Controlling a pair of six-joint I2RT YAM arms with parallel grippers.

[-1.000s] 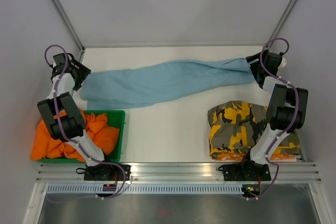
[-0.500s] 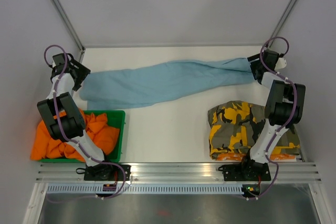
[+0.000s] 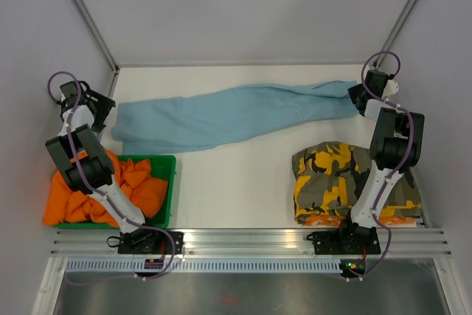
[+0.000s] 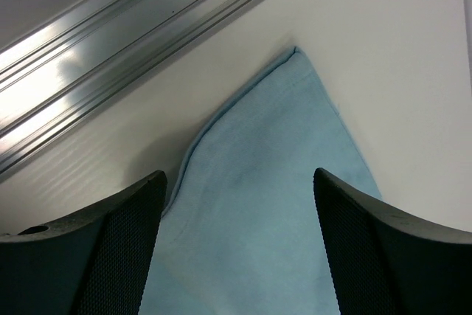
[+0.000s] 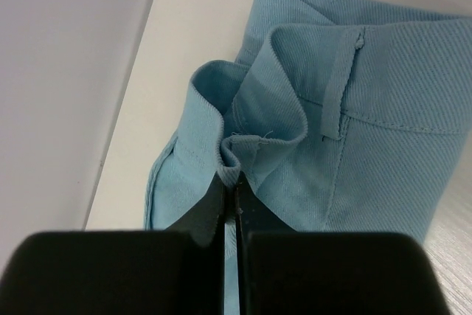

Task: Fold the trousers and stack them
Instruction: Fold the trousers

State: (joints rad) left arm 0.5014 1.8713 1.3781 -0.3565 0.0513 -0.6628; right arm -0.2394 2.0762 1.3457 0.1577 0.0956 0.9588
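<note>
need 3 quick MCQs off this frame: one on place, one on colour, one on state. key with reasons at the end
1. Where do the camouflage trousers lie?
A. Near right, beside the right arm
B. Far left
C. Far middle

2. What colour is the cloth in the green bin?
A. Blue
B. Orange
C. Camouflage

3. The right claw is:
A. open, clear of any cloth
B. shut on nothing
C. shut on the waistband of the blue trousers

Key:
1 A: the top view shows them folded by that arm's base.
2 B: orange fabric fills the bin.
3 C: the right wrist view shows it pinching a waistband fold.
</note>
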